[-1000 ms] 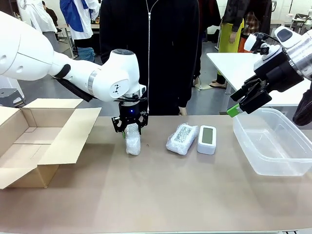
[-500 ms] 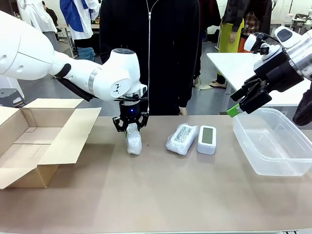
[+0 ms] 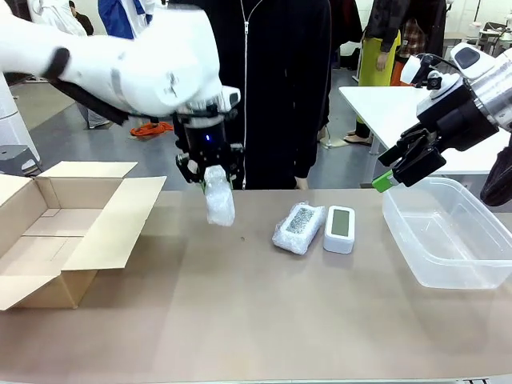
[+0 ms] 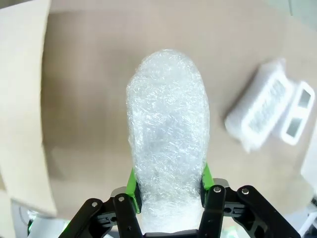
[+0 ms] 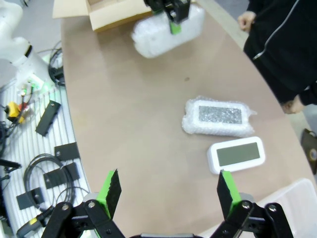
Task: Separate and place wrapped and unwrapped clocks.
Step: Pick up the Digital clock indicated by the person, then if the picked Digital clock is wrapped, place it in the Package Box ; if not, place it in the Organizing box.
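My left gripper [image 3: 210, 174] is shut on one bubble-wrapped clock [image 3: 218, 204], which hangs above the table near the far edge. Its own wrist view has the bundle [image 4: 167, 134] upright between the green pads [image 4: 131, 183]. A second wrapped clock [image 3: 298, 228] lies at mid-table, and the bare white clock [image 3: 339, 229] with its greenish-grey screen sits right beside it. From the right wrist camera I see the lying bundle [image 5: 218, 117], the bare clock [image 5: 237, 154] and the lifted bundle [image 5: 168, 30]. My right gripper [image 3: 400, 164] hovers open over the plastic bin, nothing between its fingers [image 5: 110, 191].
An open cardboard box [image 3: 44, 232] stands at the left edge of the table. A clear plastic bin [image 3: 448, 232] sits at the right. A person in a black jacket [image 3: 248, 88] stands at the far side, one hand [image 5: 246, 21] near the table edge.
My left gripper has risen off the table with the wrapped clock in it. The right arm and the other two clocks have not moved.
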Motion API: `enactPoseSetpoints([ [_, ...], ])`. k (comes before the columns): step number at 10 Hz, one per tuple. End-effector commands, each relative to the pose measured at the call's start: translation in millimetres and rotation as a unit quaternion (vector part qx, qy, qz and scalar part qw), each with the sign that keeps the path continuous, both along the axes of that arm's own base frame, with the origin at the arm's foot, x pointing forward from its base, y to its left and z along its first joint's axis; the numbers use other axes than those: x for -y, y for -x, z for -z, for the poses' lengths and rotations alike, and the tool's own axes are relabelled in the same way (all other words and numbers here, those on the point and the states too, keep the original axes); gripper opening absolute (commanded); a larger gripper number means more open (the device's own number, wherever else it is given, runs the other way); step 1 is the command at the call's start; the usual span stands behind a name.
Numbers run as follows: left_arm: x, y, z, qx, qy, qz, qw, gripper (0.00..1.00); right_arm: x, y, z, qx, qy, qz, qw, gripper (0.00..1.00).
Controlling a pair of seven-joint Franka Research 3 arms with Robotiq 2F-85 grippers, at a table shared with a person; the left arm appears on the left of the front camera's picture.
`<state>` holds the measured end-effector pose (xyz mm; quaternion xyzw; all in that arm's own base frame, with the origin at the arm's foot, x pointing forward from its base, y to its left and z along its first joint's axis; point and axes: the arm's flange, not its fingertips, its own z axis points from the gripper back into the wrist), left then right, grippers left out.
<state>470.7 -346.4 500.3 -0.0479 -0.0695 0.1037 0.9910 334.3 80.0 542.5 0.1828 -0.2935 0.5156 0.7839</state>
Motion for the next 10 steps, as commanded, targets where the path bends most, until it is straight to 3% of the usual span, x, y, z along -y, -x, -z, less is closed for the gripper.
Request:
enactPoseSetpoints([
  [1, -14, 29, -35, -0.010, 0.017, 0.025, 0.999, 0.16, 0, -3, 0, -0.004, -0.015, -0.011, 1.000, 1.00],
  [2, -13, 36, -46, -0.010, 0.013, 0.019, 1.000, 0.16, 0, -3, 0, -0.004, -0.015, -0.011, 1.000, 1.00],
  [3, -10, 33, -40, -0.049, 0.022, 0.003, 0.999, 0.16, 0, -3, 0, -0.004, -0.015, -0.011, 1.000, 1.00],
  [4, -4, 38, -51, -0.003, 0.007, 0.013, 1.000, 0.16, 0, -3, 0, -0.004, -0.015, -0.011, 1.000, 1.00],
  [10, -4, 38, -51, -0.003, 0.007, 0.013, 1.000, 0.16, 0, -3, 0, -0.004, -0.015, -0.011, 1.000, 1.00],
])
